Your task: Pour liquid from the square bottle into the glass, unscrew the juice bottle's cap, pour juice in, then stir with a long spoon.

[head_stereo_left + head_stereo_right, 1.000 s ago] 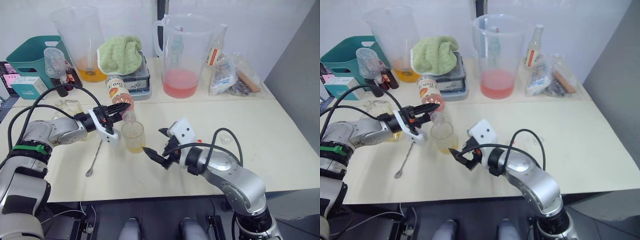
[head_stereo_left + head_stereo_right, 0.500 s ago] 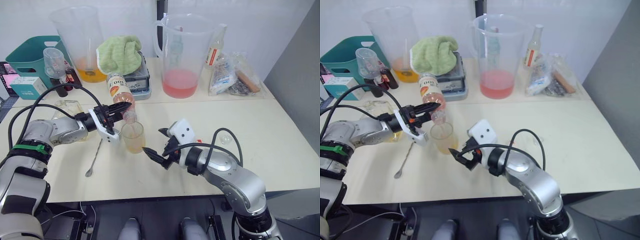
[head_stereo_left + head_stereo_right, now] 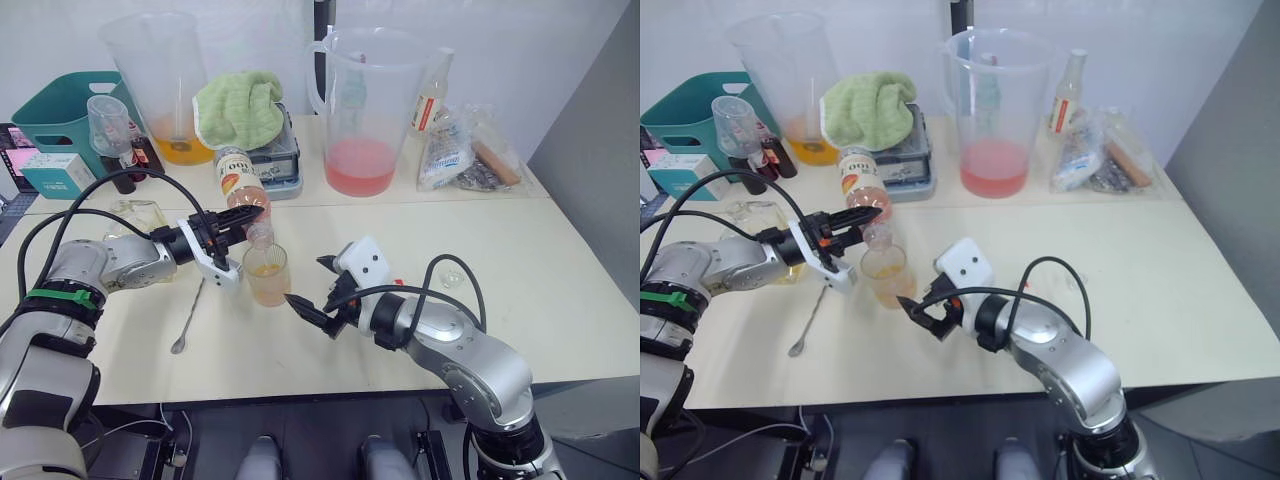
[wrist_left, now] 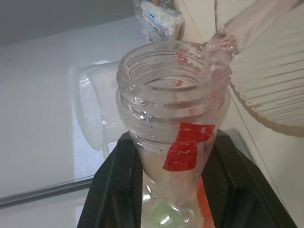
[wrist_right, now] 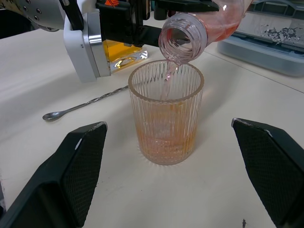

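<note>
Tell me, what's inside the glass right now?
The glass holds orange-pink liquid about halfway up, and a thin stream of juice falls in from the juice bottle tilted above. Nothing else shows inside.

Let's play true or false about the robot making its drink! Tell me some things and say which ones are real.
1. The left claw holds the juice bottle tipped over the glass. True.
2. Juice is running from the bottle's mouth into the glass. True.
3. The right claw is squeezing the glass. False: it is open, its fingers wide apart beside the glass, not touching.
4. The long spoon stands in the glass. False: it lies flat on the table beside it.
5. The juice bottle's cap is still on. False: the mouth is open.
</note>
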Available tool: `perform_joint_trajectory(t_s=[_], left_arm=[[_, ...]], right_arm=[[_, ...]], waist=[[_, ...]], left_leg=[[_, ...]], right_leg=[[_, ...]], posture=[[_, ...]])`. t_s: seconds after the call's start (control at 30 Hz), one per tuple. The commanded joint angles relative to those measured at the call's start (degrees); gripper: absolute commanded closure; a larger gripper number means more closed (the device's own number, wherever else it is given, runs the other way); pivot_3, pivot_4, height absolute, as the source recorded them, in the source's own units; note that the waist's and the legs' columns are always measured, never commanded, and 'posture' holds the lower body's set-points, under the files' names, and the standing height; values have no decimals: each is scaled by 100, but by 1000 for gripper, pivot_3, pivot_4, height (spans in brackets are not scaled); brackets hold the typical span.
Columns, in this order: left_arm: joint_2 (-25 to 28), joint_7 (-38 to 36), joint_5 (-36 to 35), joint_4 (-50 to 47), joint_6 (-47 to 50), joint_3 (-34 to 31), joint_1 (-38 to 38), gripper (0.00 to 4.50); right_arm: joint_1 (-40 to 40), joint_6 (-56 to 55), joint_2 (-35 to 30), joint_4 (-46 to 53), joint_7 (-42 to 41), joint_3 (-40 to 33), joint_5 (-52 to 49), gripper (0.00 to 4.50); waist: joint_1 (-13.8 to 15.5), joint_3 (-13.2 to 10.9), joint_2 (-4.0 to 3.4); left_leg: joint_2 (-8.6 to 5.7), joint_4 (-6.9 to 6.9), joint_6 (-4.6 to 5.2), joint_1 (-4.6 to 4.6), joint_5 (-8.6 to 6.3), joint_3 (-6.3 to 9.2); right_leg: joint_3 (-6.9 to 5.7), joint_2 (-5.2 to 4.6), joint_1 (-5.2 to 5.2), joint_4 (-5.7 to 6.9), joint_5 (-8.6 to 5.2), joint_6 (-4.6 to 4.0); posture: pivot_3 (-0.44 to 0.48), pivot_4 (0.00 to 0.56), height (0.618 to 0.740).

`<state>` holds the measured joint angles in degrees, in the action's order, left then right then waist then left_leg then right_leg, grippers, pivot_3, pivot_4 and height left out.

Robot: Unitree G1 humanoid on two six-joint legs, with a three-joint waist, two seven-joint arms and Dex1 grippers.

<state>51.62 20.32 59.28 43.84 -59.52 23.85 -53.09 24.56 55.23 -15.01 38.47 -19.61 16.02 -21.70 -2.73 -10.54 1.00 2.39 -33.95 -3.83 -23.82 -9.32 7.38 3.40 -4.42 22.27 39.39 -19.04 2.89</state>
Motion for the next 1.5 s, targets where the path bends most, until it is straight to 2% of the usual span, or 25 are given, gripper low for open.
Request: perform_joint_trajectory(t_s=[0.03, 0.23, 0.37, 0.63, 0.7, 0.9, 1.1, 1.17, 1.3, 1.4, 1.5], left_arm=[[12, -64, -358, 90, 2, -119, -104, 3234], [-42, -708, -1116, 196, -130, -248, 87, 3234], [-97, -1399, -2050, 280, -208, -403, 277, 3234], [-144, -3800, -4882, -98, 436, -1004, 643, 3234], [-140, -4746, -5992, -594, 1115, -1240, 754, 3234], [209, -6662, -8285, -2309, 3888, -2168, 1317, 3234], [831, -7304, -9725, -3445, 6544, -3308, 2018, 3234], [1169, -7622, -10338, -3782, 7482, -4015, 2583, 3234], [1523, -8148, -10910, -4265, 8579, -5274, 3659, 3234], [1556, -8741, -10965, -4476, 9333, -6780, 4920, 3234], [1498, -8917, -10938, -4367, 9592, -7495, 5379, 3234]], right_arm=[[54, -78, 17, 217, -14, -62, -66, 38], [28, -89, 15, 210, -15, -38, -52, 38], [37, -108, 13, 172, -21, -25, -36, 38], [172, -263, -58, -75, -190, -143, -31, 38], [282, -341, -104, -218, -337, -212, -68, 38], [838, -544, -254, -825, -963, -364, -266, 38], [1421, -737, -319, -1498, -1626, -445, -469, 38], [1583, -803, -398, -1687, -1951, -364, -517, 38], [1750, -985, -484, -1958, -2307, -255, -489, 38], [1855, -1152, -446, -2179, -2489, -181, -434, 38], [1869, -1222, -436, -2227, -2570, -115, -410, 38]], waist=[[0, 0, 0], [-4, 0, 0], [-6, 0, 0], [-58, 0, 0], [-73, 0, 0], [-166, 0, 0], [-302, 0, 0], [-310, 0, -1], [-392, -2, -3], [-403, -3, -5], [-373, -4, -4]], left_leg=[[0, 0, 0, 0, 0, 0], [0, 0, 0, 0, 0, 0], [1, 0, -1, 0, 0, 0], [1, -1, -1, 0, 1, 2], [1, -2, -3, 0, 2, 3], [3, -2, -5, 1, 4, 8], [8, -1, -2, 5, 3, 12], [10, -1, -1, 6, 2, 13], [11, 6, 1, 8, 1, 11], [13, 8, 0, 9, 1, 8], [17, 10, 0, 11, 1, 7]], right_leg=[[0, 0, 0, 0, 0, 0], [0, -1, 0, 1, 0, 0], [0, 0, 0, 2, 0, 0], [0, 0, 0, 5, 0, 0], [0, 0, 0, 7, 0, 0], [1, 3, 0, 17, 0, -1], [0, 10, 0, 35, -1, -1], [0, 11, 0, 35, -1, 0], [1, 11, 2, 37, -1, -1], [1, 10, 3, 32, -2, -2], [0, 12, 4, 30, -2, -3]], posture=[[0, 150, 740], [0, 150, 740], [0, 150, 740], [0, 150, 740], [0, 150, 740], [0, 150, 740], [0, 150, 740], [0, 150, 740], [0, 150, 740], [0, 150, 740], [0, 150, 740]])
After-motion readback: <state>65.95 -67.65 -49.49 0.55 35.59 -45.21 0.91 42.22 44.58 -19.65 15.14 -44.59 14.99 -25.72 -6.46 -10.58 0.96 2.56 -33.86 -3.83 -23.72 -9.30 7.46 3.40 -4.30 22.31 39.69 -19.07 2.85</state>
